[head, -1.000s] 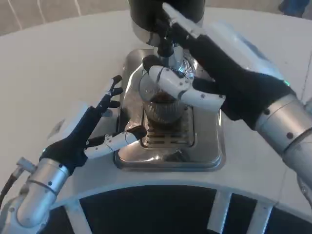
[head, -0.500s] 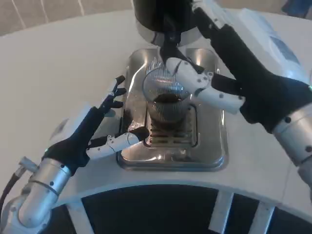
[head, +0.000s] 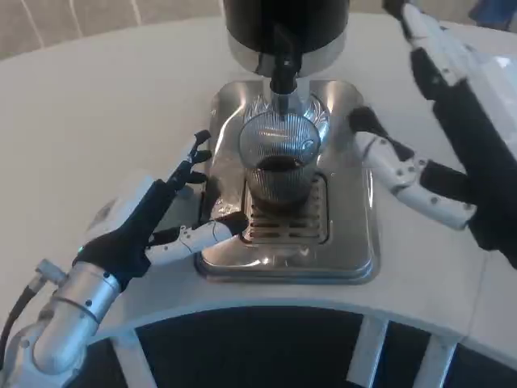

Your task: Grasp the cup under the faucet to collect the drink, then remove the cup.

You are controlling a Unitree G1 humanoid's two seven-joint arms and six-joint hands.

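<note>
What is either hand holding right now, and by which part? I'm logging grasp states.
Nothing is held. The right hand is open, apart from the ribbed glass cup; the left hand is open beside the steel drip tray.

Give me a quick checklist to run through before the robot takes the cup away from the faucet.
1. Cup upright on the drip tray under the faucet: ok.
2. Dark drink in the cup: ok.
3. Flow stopped: cannot tell.
4. Right robot hand holding the cup: not ok, open and apart from it.
5. Left robot hand holding the cup: not ok, open beside the tray.
</note>
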